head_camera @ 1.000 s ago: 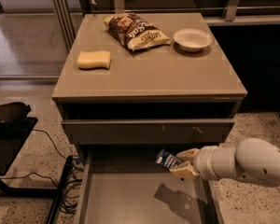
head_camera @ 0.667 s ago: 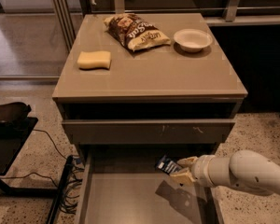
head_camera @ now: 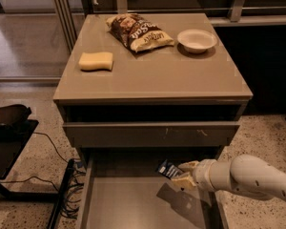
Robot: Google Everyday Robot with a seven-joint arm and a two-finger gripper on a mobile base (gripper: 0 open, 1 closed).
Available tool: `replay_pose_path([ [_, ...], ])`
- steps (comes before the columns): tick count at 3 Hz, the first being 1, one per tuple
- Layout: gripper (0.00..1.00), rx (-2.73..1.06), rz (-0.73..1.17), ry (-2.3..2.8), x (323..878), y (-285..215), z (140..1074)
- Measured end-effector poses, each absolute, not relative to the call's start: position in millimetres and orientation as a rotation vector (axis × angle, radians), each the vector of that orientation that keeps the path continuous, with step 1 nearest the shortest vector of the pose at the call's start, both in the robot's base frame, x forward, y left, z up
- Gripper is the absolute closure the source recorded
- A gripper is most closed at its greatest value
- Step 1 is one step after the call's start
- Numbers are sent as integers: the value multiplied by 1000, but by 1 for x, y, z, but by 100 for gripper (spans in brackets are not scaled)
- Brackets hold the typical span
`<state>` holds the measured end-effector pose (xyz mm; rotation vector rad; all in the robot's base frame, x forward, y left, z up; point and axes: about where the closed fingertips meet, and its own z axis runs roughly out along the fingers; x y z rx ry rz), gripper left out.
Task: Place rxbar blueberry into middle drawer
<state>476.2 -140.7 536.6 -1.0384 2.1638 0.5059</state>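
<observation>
A white arm's cream two-finger gripper [head_camera: 180, 174] hangs over the right side of the open grey-beige middle drawer [head_camera: 128, 202], its fingers clamped on one small dark navy rxbar blueberry [head_camera: 168, 168] held clear of the floor. The flat, bare floor spreads wide to the gripper's left, between thin side walls. Just above and behind the gripper sits one drawer with a scuffed flat front [head_camera: 152, 133]. Farther up, the smooth tan countertop [head_camera: 181, 80] carries one yellow sponge [head_camera: 96, 61], one crinkled brown-and-cream chip bag [head_camera: 139, 32] and one round white bowl [head_camera: 196, 40].
</observation>
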Motion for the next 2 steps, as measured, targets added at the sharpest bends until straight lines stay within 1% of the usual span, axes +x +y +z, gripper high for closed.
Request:
replay_pose_path([
  [2,100,-1023,526,2126,484,-136,477],
])
